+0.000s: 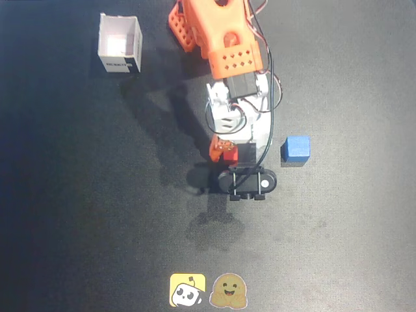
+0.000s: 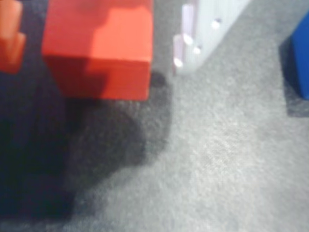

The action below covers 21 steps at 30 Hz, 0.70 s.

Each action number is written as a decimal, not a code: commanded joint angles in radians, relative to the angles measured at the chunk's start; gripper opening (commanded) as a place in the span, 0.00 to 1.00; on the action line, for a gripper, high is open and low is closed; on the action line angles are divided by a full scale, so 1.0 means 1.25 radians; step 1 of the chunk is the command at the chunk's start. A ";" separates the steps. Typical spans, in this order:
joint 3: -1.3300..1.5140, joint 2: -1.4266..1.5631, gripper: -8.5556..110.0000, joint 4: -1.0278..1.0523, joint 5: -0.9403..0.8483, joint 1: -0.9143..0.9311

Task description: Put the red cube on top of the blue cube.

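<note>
A white open-topped box [image 1: 119,43] is sitting at the far left of the dark mat [image 1: 78,208] in the overhead view. Two stickers, a yellow one [image 1: 187,290] and a tan smiling one [image 1: 228,291], are lying side by side at the near edge.

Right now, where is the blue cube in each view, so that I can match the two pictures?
Overhead view: the blue cube sits right of centre on the dark mat, to the right of the arm.
Wrist view: only part of it shows, cut by the right edge, upper half.
Shared landmark: the red cube, at the gripper, left of the blue cube in both.
</note>
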 commanded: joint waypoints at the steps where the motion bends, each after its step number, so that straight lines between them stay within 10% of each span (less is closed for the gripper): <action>1: 0.011 0.016 0.27 -0.023 0.006 0.005; 21: 0.044 0.036 0.14 -0.037 0.001 0.025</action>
